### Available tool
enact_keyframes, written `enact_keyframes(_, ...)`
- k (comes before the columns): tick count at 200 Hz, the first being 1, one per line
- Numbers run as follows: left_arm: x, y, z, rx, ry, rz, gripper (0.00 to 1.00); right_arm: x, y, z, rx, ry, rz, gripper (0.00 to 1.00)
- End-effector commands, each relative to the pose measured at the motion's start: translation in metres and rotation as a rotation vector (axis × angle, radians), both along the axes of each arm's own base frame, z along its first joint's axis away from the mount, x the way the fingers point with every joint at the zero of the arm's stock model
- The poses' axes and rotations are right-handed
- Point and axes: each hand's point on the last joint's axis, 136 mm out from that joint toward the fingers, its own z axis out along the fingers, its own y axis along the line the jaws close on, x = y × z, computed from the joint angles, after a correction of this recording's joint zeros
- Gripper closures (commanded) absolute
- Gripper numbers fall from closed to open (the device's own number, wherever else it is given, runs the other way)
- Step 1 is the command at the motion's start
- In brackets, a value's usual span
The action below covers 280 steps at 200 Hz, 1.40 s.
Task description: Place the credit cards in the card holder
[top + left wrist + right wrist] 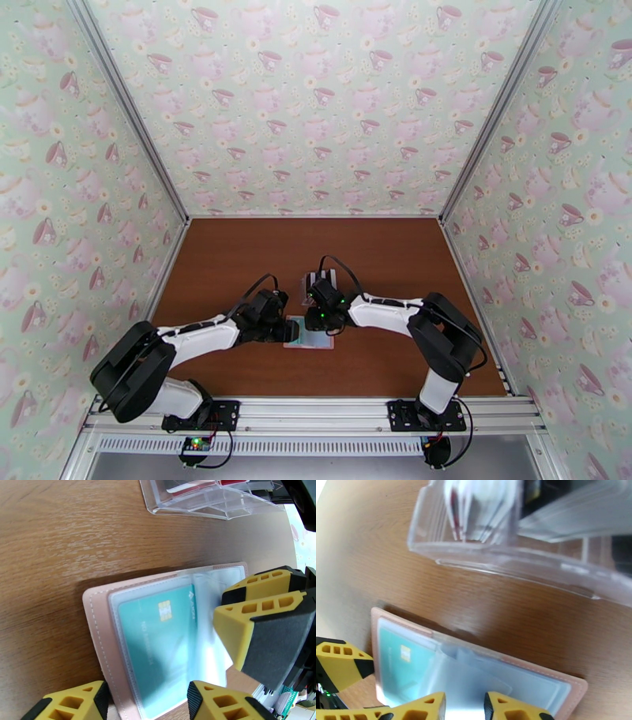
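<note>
Both arms reached inward to mid-table. The left gripper (146,693) stood open astride the near edge of the card holder (96,610). The right gripper (465,705), its jaws narrowly parted, hung over the clear pockets, grip undeterminable. The pink holder lay open flat on the table (59,539), a teal credit card (158,645) sleeved inside. A clear rack (505,559) stood just behind.
</note>
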Motion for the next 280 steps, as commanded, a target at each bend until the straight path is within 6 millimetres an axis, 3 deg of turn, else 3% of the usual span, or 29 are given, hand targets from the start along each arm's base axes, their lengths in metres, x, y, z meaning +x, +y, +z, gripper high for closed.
enact_keyframes(1,-0.006,-0.006,0.009,-0.029,-0.017,-0.04,0.41,-0.011,0.007,-0.005,0.049,0.048,0.0,0.67)
enact_keyframes(77,-0.01,-0.014,0.022,-0.051,-0.056,-0.068,0.41,-0.011,0.009,0.0,0.101,0.059,-0.021,0.67)
enact_keyframes(142,0.002,0.022,0.023,0.12,-0.1,0.056,0.41,-0.01,0.006,0.002,0.1,0.058,-0.029,0.67)
enact_keyframes(178,-0.003,-0.002,0.032,-0.019,-0.103,0.0,0.41,-0.01,0.008,0.005,0.123,0.066,-0.034,0.67)
enact_keyframes(222,-0.012,-0.024,0.03,-0.104,-0.086,-0.066,0.41,-0.009,0.011,0.006,0.162,0.082,-0.045,0.67)
enact_keyframes(280,-0.016,-0.021,0.014,-0.069,-0.051,-0.048,0.37,-0.008,0.013,0.006,0.216,0.106,-0.064,0.67)
